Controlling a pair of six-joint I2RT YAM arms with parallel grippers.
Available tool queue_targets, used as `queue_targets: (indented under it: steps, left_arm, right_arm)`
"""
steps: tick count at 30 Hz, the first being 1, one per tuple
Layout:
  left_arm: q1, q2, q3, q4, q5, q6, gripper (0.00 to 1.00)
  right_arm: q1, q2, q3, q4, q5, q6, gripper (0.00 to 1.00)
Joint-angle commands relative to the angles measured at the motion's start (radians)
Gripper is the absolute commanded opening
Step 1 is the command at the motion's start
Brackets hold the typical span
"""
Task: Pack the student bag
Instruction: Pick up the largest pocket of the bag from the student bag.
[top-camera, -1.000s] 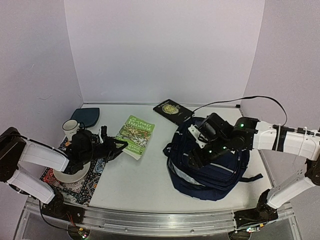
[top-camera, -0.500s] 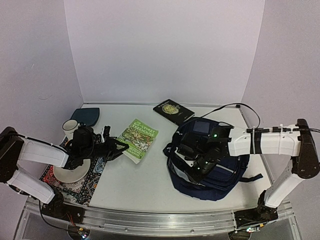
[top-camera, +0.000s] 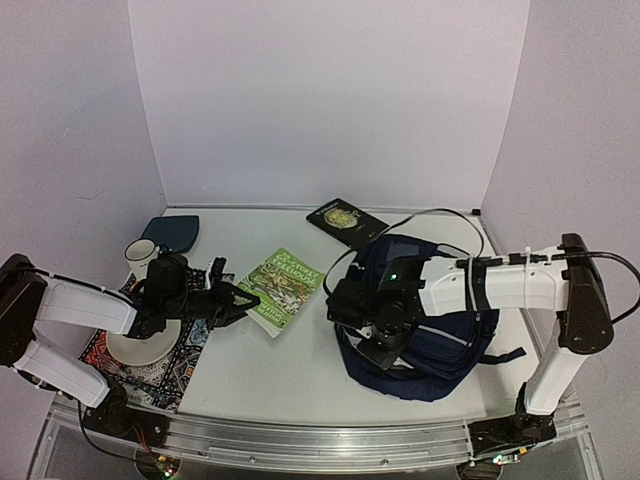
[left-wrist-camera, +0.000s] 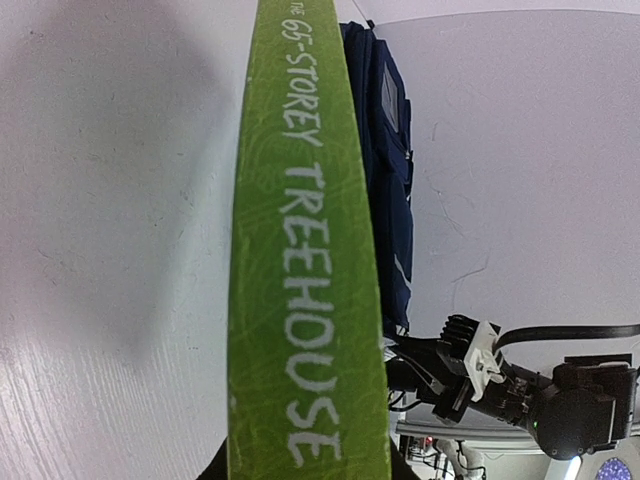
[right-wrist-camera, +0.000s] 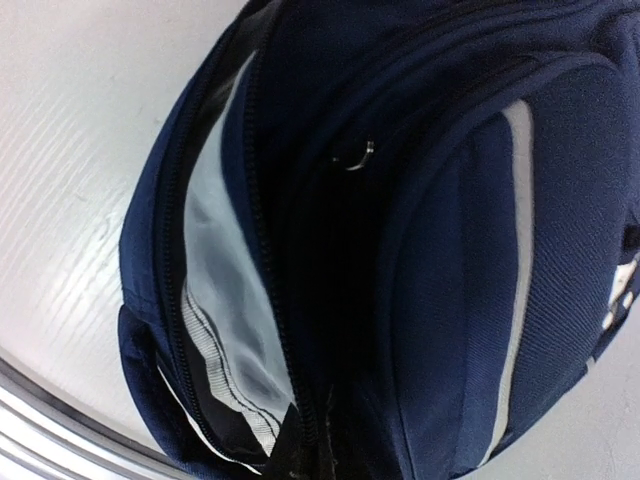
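The student bag lies on the right of the table, navy with thin white stripes, its main zipper open onto pale grey lining. My right gripper is shut at the bag's left rim, pinching dark fabric by the zipper; its tips are lost in the folds at the bottom of the right wrist view. My left gripper is shut on a green book, holding it by its near-left edge. In the left wrist view the green spine fills the middle, with the student bag beyond it.
A dark book with a gold emblem lies at the back. On the left are a teal pouch, a white cup, a plate and a patterned mat. A black cable loops over the bag.
My right arm swung left and down across the bag to its left rim, and its gripper closed there. My left gripper carried the green book a little right, toward the bag.
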Motion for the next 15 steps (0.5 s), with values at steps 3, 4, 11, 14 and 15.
queue_targets:
  steps: [3, 4, 11, 14, 15]
  left_arm:
    - [-0.006, -0.054, 0.041, 0.106, 0.136, -0.006, 0.0]
    - [-0.008, -0.058, 0.04, 0.105, 0.147, -0.007, 0.0]
    - [-0.031, -0.081, 0.038, 0.106, 0.228, -0.032, 0.0]
    - [-0.046, -0.094, 0.041, 0.106, 0.251, -0.043, 0.0]
    - [-0.049, -0.097, 0.042, 0.106, 0.259, -0.045, 0.0]
  right_arm:
    - [0.049, 0.047, 0.203, -0.251, 0.526, 0.036, 0.0]
    - [0.051, 0.051, 0.23, -0.262, 0.581, 0.036, 0.0]
    - [0.053, 0.099, 0.392, -0.27, 0.882, -0.023, 0.0]
    - [0.053, 0.129, 0.458, -0.27, 0.994, -0.036, 0.0]
    - [0.053, 0.138, 0.479, -0.27, 1.012, -0.038, 0.0]
